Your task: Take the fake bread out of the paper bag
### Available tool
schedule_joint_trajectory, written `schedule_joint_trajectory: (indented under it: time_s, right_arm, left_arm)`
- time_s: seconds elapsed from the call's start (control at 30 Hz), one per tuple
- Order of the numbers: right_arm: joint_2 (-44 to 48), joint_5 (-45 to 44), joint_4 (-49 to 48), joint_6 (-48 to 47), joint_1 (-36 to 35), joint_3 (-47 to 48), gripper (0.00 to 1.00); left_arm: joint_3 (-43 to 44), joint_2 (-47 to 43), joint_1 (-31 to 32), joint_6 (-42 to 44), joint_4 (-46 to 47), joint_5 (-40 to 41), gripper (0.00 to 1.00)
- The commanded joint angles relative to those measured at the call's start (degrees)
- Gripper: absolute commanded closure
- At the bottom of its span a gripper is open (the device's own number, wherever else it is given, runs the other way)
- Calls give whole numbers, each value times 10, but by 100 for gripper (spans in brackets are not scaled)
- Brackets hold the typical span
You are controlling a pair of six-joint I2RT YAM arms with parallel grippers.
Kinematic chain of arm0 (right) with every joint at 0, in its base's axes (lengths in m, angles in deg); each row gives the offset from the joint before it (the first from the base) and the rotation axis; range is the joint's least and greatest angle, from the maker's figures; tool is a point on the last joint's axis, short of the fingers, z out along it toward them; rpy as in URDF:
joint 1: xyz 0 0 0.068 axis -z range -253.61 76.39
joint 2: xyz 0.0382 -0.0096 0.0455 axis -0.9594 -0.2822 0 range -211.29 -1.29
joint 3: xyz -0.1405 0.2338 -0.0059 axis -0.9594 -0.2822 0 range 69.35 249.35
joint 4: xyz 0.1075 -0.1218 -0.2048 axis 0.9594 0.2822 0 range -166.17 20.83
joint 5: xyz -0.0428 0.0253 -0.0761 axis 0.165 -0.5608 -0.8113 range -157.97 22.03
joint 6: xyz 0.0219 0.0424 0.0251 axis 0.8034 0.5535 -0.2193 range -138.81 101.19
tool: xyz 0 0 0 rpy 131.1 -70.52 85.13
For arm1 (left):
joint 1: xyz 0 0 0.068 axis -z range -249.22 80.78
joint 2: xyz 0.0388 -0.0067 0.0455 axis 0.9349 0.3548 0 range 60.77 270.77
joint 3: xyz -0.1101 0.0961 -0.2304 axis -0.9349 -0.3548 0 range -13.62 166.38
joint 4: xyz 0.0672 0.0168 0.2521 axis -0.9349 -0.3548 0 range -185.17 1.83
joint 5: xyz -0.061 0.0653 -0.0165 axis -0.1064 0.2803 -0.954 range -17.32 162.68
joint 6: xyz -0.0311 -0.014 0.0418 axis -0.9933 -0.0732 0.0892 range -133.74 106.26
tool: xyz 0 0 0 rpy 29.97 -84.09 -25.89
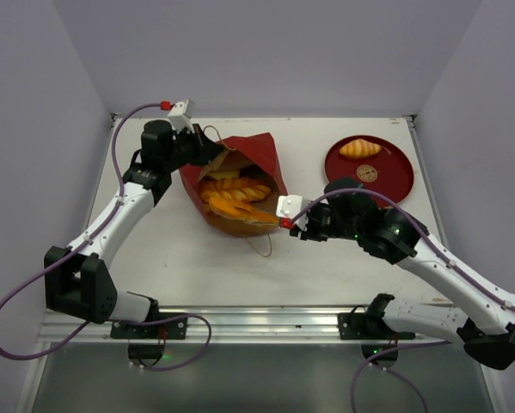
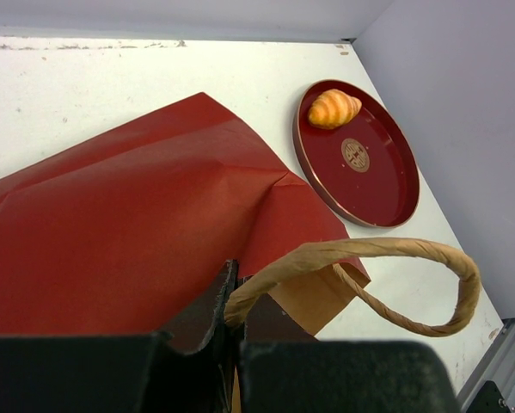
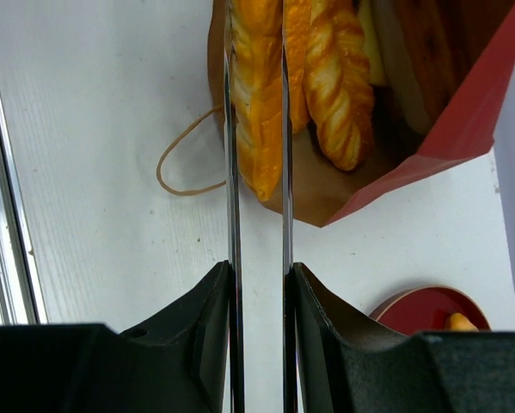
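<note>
The red paper bag (image 1: 259, 159) lies on its side on the table, its brown mouth facing the arms. Several golden pieces of fake bread (image 1: 233, 196) fill the opening. My left gripper (image 1: 209, 148) is at the bag's far rim, shut on the bag's looped brown handle (image 2: 386, 249) beside the red paper (image 2: 137, 224). My right gripper (image 1: 285, 217) reaches into the mouth. Its thin metal fingers (image 3: 229, 129) are closed on either side of a braided loaf (image 3: 257, 103), with a second loaf (image 3: 339, 86) beside it. One croissant (image 1: 360, 148) lies on the plate.
A round dark-red plate (image 1: 393, 179) sits at the back right, right of the bag. The bag's other handle (image 1: 261, 245) lies loose on the table by the mouth. Grey walls enclose the white table, and a metal rail runs along its near edge.
</note>
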Motion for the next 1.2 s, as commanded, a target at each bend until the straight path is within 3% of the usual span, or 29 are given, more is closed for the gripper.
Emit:
schedule_joint_trajectory:
  time_s: [0.0, 0.47, 0.8, 0.9, 1.0, 1.17]
  right_arm:
    - [28, 10, -1, 7, 8, 54, 100]
    - [80, -103, 41, -27, 64, 136, 100]
    - [71, -237, -48, -13, 129, 66, 100]
    - [39, -230, -69, -6, 220, 52, 100]
    - [-11, -128, -89, 7, 353, 47, 100]
    - [-85, -140, -136, -32, 446, 16, 100]
  left_arm:
    - [19, 4, -5, -4, -12, 5, 100]
    - [22, 4, -5, -1, -21, 10, 100]
    - [15, 1, -5, 2, -13, 4, 100]
    - [11, -4, -5, 7, -11, 5, 100]
    - [5, -9, -5, 17, -11, 7, 100]
    - [-3, -12, -5, 20, -2, 1, 100]
